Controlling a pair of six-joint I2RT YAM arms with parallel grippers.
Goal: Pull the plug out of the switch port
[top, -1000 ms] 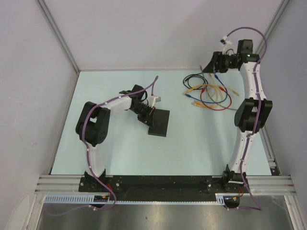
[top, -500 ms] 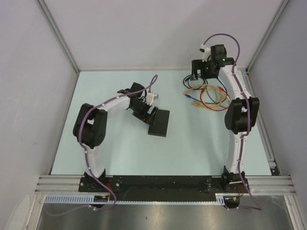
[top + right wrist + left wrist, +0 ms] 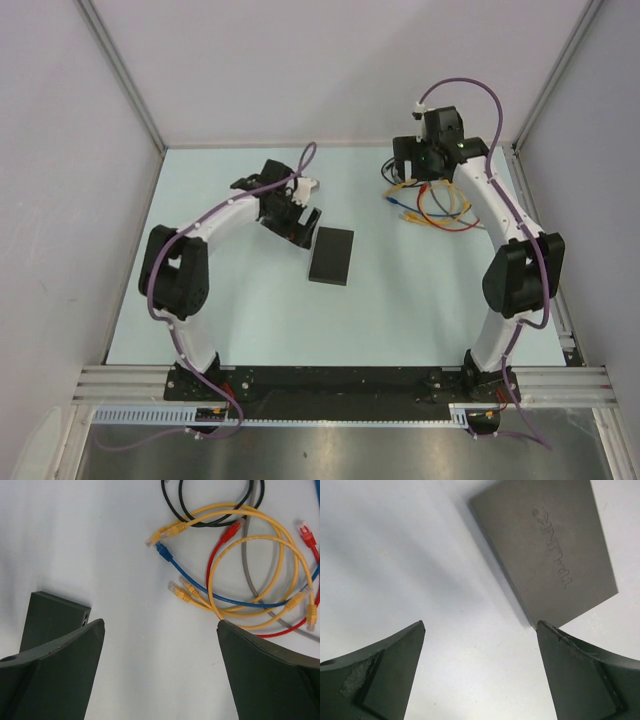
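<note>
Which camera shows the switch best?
Top external: the whole switch lies in view, unobstructed. Left wrist shows its logo face close up but cropped. Right wrist catches only one end of it.

Flat matte-black rectangular switch [image 3: 331,256] lay top face up near mid-scene, long axis running near-to-far and slightly tilted, embossed TP-LINK lettering on its top. Loose yellow, red, blue, black and grey plug-ended cables [image 3: 432,200] lay tangled well apart, far right.

The left hand [image 3: 303,224] and right hand [image 3: 409,160] hover with jaws spread wide, holding nothing.
</note>
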